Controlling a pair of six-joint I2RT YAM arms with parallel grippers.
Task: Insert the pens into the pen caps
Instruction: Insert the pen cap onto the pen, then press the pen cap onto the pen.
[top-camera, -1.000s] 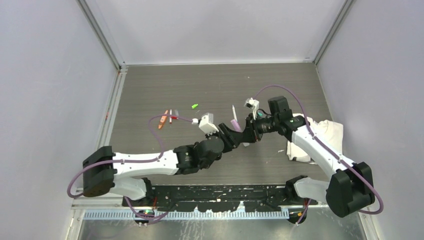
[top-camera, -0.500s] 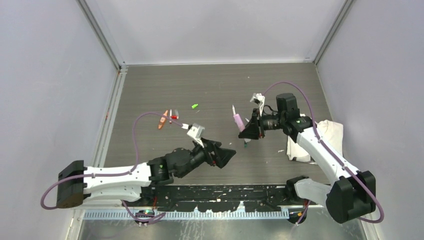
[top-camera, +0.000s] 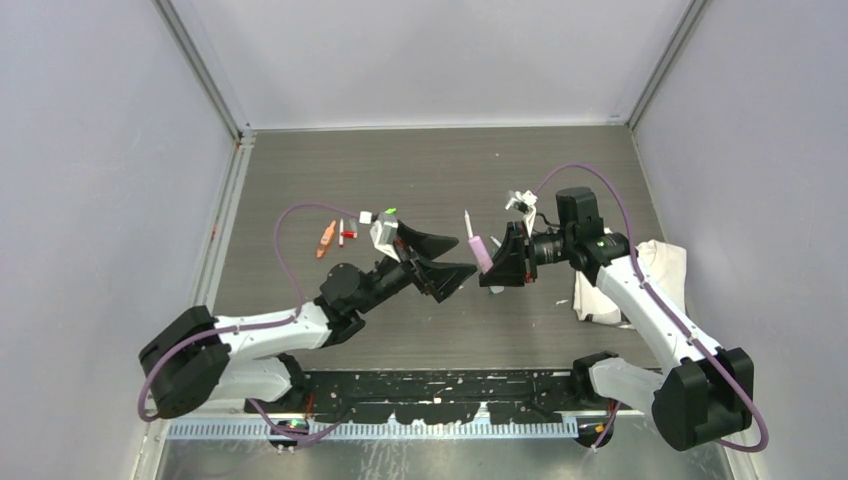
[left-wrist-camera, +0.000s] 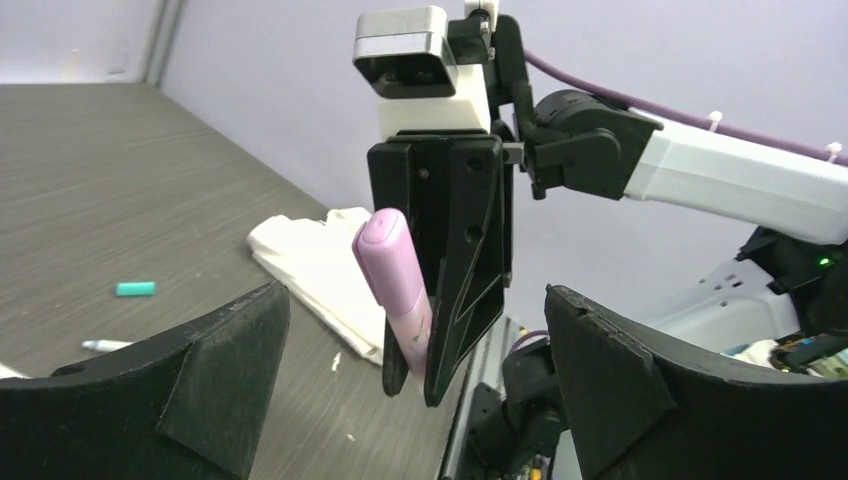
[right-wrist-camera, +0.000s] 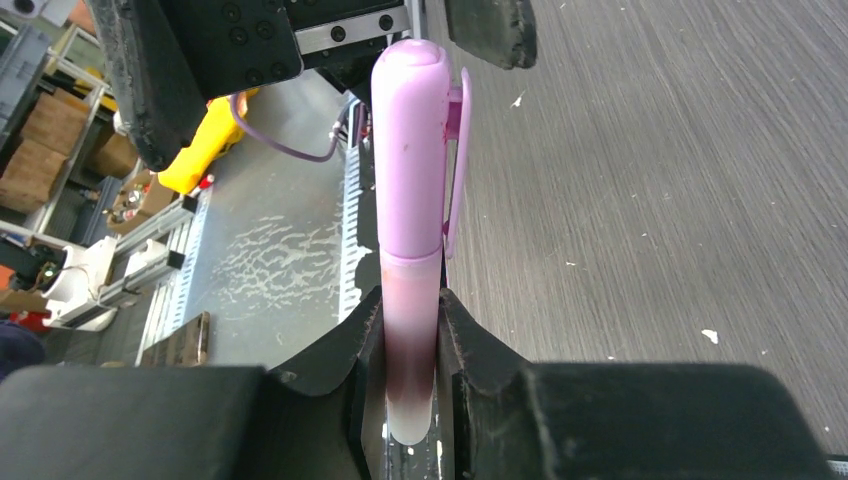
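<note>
- Dark grey wood-grain tabletop (top-camera: 300, 180).
- Crumpled white cloth (top-camera: 655, 262) at its right edge.
- Orange pen (top-camera: 326, 240) and red-tipped pen (top-camera: 342, 234) lying side by side on the left.
- Green pen cap (top-camera: 390, 211) nearby.

Light: bright, even, diffuse, coming from overhead.
Shadows: faint and soft-edged on the counter (top-camera: 300, 180).
Glare: mild sheen on the pink pen (right-wrist-camera: 410, 150) in the right wrist view.
Focus: top view sharp; right wrist view blurs the clutter (right-wrist-camera: 60, 130) at 9 o'clock.
Distortion: wrist views stretch toward their edges.
</note>
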